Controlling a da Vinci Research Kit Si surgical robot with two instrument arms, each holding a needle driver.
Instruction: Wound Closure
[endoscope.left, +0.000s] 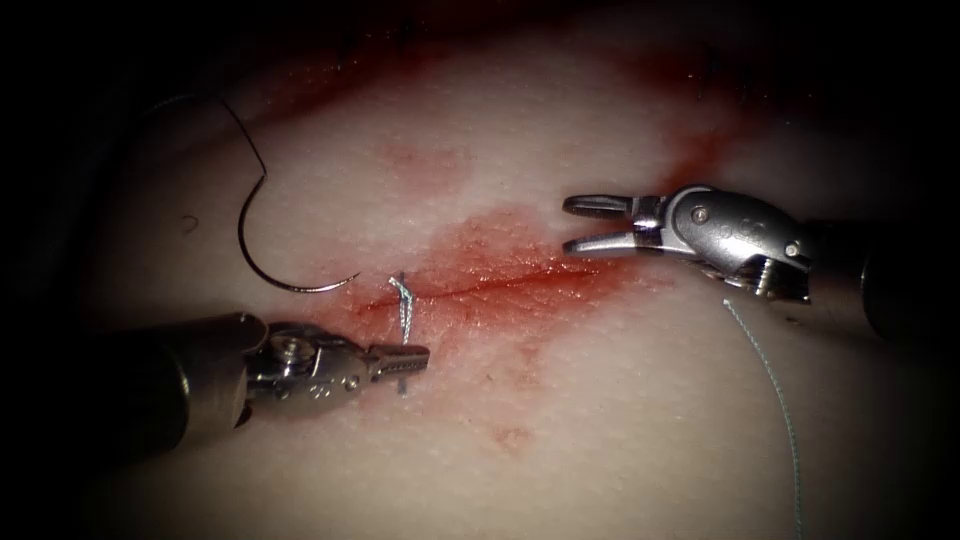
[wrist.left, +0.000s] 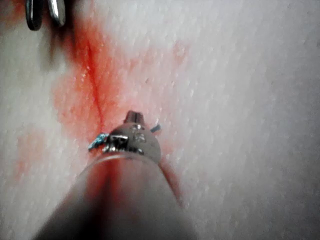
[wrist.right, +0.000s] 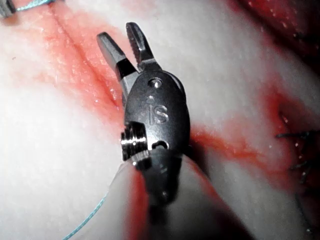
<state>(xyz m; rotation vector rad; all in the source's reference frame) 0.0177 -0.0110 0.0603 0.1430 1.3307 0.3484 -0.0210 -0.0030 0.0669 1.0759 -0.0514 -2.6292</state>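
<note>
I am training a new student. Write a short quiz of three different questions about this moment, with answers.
1. True or false: the right tool holds the needle.
2. What does the left tool grip? A) needle B) thread C) nothing
3. On which side of the cut does the needle lie, and is it in the tissue?

Key: 1. False; its jaws are open and empty. 2. B. 3. Left end, lying free on the tissue.
</note>
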